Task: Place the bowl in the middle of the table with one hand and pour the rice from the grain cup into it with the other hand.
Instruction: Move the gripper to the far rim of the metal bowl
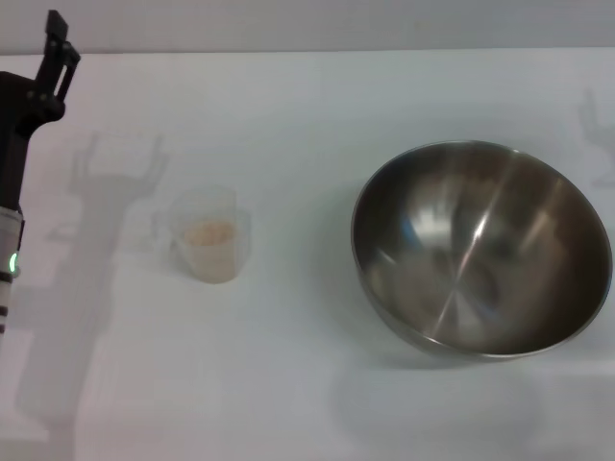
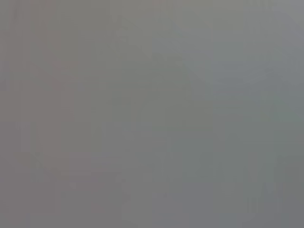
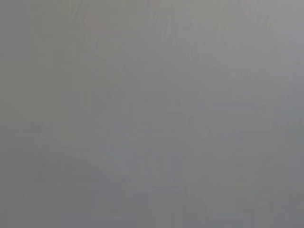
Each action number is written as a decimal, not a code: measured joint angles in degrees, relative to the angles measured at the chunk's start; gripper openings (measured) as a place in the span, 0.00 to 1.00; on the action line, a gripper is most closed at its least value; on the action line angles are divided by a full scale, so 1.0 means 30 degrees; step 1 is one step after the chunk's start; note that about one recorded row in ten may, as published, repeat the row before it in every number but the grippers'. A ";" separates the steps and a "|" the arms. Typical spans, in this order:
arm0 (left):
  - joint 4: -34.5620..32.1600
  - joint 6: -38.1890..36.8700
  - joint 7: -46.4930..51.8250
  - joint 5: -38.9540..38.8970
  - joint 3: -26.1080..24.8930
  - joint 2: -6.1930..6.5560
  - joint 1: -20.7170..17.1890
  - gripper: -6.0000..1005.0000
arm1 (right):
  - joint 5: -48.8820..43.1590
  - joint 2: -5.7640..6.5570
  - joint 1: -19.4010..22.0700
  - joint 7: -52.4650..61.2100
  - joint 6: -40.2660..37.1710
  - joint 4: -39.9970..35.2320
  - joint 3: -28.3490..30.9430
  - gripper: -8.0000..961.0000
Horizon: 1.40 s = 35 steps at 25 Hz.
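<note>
The bowl (image 1: 480,248) stands on the table (image 1: 288,384) toward the right edge, nearest of the task's things to the near edge, upright, its open mouth facing up. It is not yet at the middle of the table. It is round, so no long axis governs the grasp; the rim is the likely hold.

The grain cup (image 1: 209,234) stands upright left of centre, well apart from the bowl, with the rice (image 1: 209,232) heaped inside.

The left gripper (image 1: 58,53) is raised over the far left corner, fingers pointing away. It holds nothing; it is wide open. The cup lies to its right and nearer, so the left arm is judged the nearer one for the cup. The right gripper is not in view; its side is the bowl's side.

Both wrist views show only blank grey.

Count: one bowl, one cup, one heap of rice, one gripper visible.
</note>
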<state>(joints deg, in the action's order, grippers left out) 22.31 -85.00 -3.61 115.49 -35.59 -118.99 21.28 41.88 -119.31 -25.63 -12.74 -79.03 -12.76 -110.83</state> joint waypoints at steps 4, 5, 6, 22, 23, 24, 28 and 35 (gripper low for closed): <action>0.0044 -0.0879 0.0115 0.0004 0.0069 -0.0025 -0.0320 0.86 | -0.0028 0.0036 -0.0035 -0.0142 -0.0573 0.0089 -0.0008 0.69; 0.0128 -0.1066 0.0131 0.0004 0.0078 -0.0008 -0.0413 0.86 | -0.0068 0.0050 -0.0015 -0.0492 -0.1021 0.0103 -0.0079 0.69; 0.0128 -0.1066 0.0131 0.0004 0.0078 -0.0008 -0.0413 0.86 | -0.0068 0.0050 -0.0015 -0.0492 -0.1021 0.0103 -0.0079 0.69; -0.0022 -0.0736 0.0149 -0.0155 -0.0015 0.0037 -0.0610 0.86 | -0.2032 0.0155 0.1750 0.2505 0.4959 -0.4873 0.0229 0.69; -0.0022 -0.0744 0.0150 -0.0147 -0.0026 0.0051 -0.0647 0.86 | -0.2658 0.0167 0.2158 0.2497 0.6009 -0.5962 0.0483 0.69; -0.0034 -0.0755 0.0150 -0.0140 -0.0060 0.0066 -0.0704 0.86 | -0.3475 0.0166 0.2558 0.2494 0.7130 -0.7036 0.0799 0.69; -0.0073 -0.0810 0.0150 -0.0075 -0.0087 0.0071 -0.0774 0.86 | -0.6230 0.0084 0.4097 0.2651 1.1500 -1.1134 0.2061 0.69; -0.0163 -0.0923 0.0148 -0.0133 -0.0090 0.0060 -0.0913 0.86 | -0.6675 0.0053 0.5923 0.2713 2.5502 -2.0658 0.3926 0.69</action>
<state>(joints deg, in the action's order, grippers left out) 21.82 -87.77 -3.16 115.09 -35.86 -118.81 18.54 21.86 -119.15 -7.86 -4.60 -2.53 -74.74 -99.05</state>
